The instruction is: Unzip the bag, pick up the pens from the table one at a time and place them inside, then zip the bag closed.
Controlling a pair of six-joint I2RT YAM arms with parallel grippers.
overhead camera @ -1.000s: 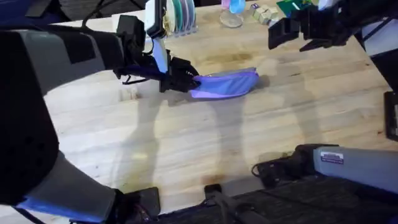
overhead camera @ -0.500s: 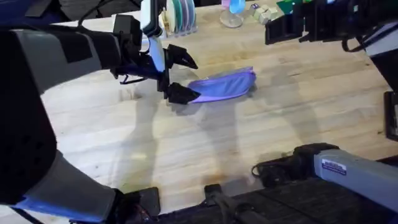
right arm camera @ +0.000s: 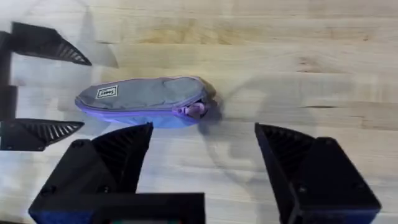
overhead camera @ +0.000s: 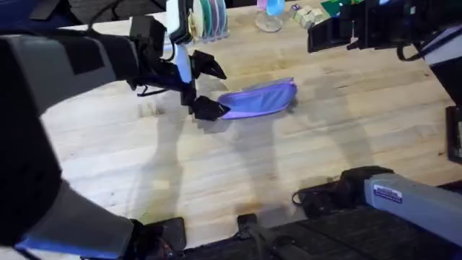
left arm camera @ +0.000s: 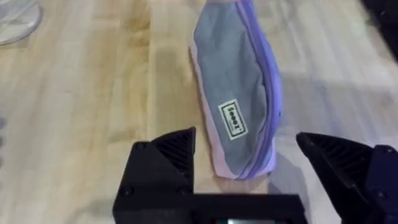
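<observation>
Two grippers, both wide open, holding nothing. Left gripper [overhead camera: 206, 88] straddled the bag's [overhead camera: 260, 99] near end on the table [overhead camera: 216, 166]; right gripper [right arm camera: 202, 165] hung above. Bag looked soft, light, likely to slide; zipper pull [right arm camera: 194, 110] the best hold.

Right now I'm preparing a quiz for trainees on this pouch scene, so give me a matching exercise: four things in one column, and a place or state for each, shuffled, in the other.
Things:
1. left gripper
2. right gripper
3. bag
4. small label

Places or states:
A. lying on the table, zipper shut
B. open, straddling the bag's end
C. on the bag's grey side
D. open, raised above the table beyond the bag's zipper-pull end

Pairs: 1-B, 2-D, 3-A, 4-C
</observation>
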